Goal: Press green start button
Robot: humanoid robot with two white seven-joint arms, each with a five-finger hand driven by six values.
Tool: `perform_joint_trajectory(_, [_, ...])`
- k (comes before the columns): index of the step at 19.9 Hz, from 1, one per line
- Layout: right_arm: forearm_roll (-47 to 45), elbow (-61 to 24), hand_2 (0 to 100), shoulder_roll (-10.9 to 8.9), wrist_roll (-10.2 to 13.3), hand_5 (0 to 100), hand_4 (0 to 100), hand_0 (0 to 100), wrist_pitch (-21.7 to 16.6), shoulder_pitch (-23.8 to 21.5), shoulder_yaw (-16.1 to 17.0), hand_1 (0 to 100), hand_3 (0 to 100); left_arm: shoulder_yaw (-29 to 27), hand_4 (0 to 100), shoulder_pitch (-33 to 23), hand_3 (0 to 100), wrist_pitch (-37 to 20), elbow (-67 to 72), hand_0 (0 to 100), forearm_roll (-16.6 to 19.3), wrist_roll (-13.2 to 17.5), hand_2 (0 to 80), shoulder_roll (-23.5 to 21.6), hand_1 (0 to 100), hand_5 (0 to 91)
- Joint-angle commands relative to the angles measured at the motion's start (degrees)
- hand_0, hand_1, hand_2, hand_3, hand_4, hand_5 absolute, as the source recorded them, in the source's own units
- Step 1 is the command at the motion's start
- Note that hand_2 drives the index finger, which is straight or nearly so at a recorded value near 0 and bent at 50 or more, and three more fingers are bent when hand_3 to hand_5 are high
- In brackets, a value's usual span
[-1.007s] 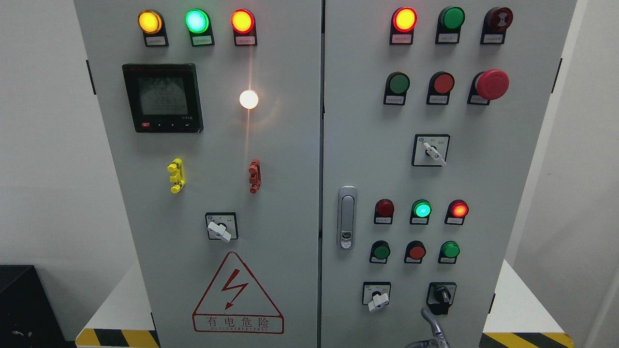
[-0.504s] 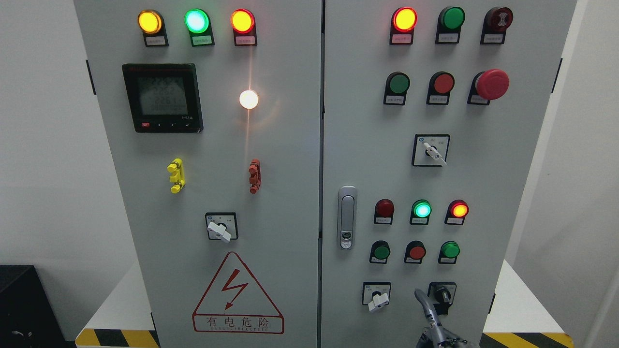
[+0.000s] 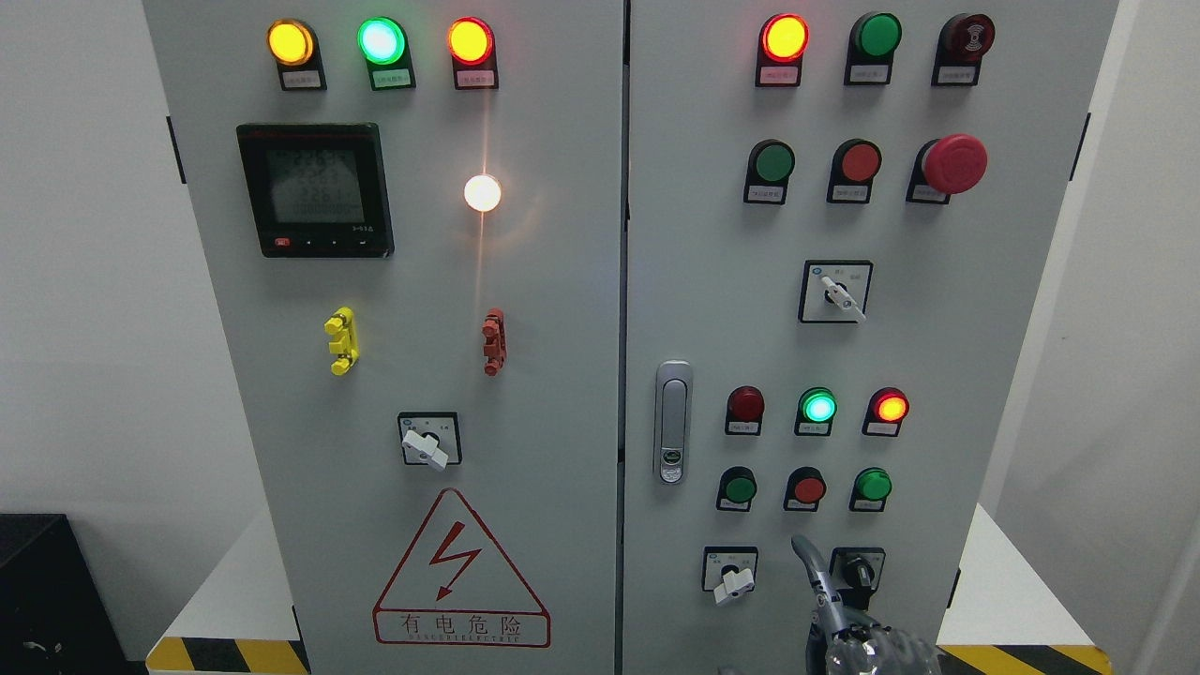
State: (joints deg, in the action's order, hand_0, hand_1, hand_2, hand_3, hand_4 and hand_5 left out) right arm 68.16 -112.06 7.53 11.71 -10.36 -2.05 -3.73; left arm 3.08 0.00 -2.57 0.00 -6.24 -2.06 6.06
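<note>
The right hand [image 3: 858, 637] partly hides the black selector switch [image 3: 856, 569].

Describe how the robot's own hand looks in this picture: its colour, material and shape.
Only the right hand shows, at the bottom edge right of the middle. It is silver-grey and looks metallic, with a dull shine. One slim, segmented finger with a rounded tip is visible, and darker joints and knuckle parts sit below it. A clear, crinkled plastic covering wraps its lower part; no cables or markings can be made out. The left hand is not in view.
</note>
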Motion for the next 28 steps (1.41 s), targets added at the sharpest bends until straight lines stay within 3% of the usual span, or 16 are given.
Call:
perform_joint_trajectory(1, [1.01, 6.50, 0, 0.11, -0.20, 100, 91, 21, 0.16, 3.63, 0.65, 31, 97, 0.00, 0, 1.32, 0, 0.02, -1.58, 12, 0.00, 0.04, 0.0, -0.08, 56, 0.0])
perform_joint_trajectory(28, [1.01, 18.98, 0, 0.38, -0.64, 100, 91, 25, 0.16, 13.21, 0.04, 31, 98, 0.00, 0, 1.32, 0, 0.02, -1.58, 12, 0.00, 0.04, 0.0, 0.00, 56, 0.0])
